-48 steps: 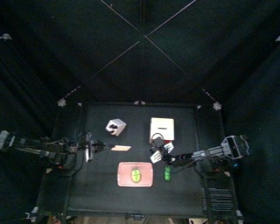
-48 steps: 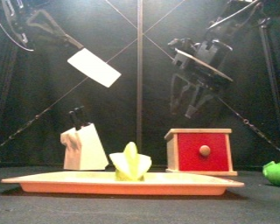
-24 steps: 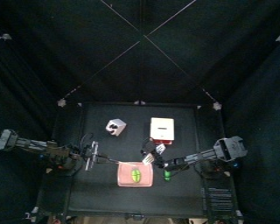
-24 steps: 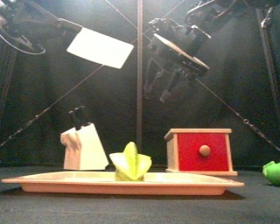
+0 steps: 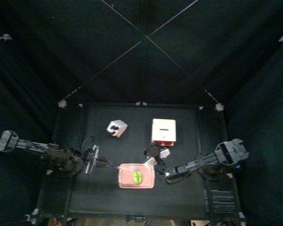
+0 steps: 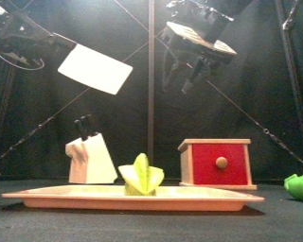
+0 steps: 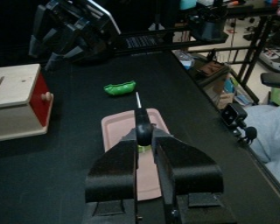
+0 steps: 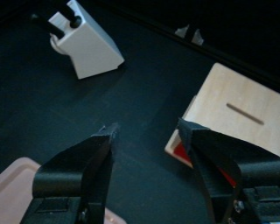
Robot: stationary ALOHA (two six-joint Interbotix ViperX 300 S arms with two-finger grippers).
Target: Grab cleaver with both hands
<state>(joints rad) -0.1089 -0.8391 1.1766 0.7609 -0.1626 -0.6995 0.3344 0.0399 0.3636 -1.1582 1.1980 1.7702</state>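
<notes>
High above the table's front left, the cleaver [image 6: 95,69] is being held in the air by the left gripper [image 6: 46,49], whose jaws are closed on its handle. In the front view the broad pale blade is being carried tilted, its lower corner pointing toward the middle. In the left wrist view the blade is being seen edge-on as a thin line running out from between the jaws, above the tray [image 7: 122,133].

The right gripper [image 6: 186,71] is being held up near the middle, level with the cleaver and a little apart from it, with its jaws spread wide and nothing between them. In the right wrist view its two fingers [image 8: 99,144] are standing well apart over the dark table [image 8: 143,105].

On the table below, a shallow pink tray [image 6: 65,198] is lying near the front edge, and a yellow-green pepper-like thing [image 6: 143,176] is sitting in it. Behind the tray on the left, a white knife block [image 6: 90,160] is standing with dark handles sticking out of its top. To the right of it, a wooden box [image 6: 219,163] with a red front and a small knob is standing shut. A green thing [image 6: 299,186] is lying just to the right of the tray.
</notes>
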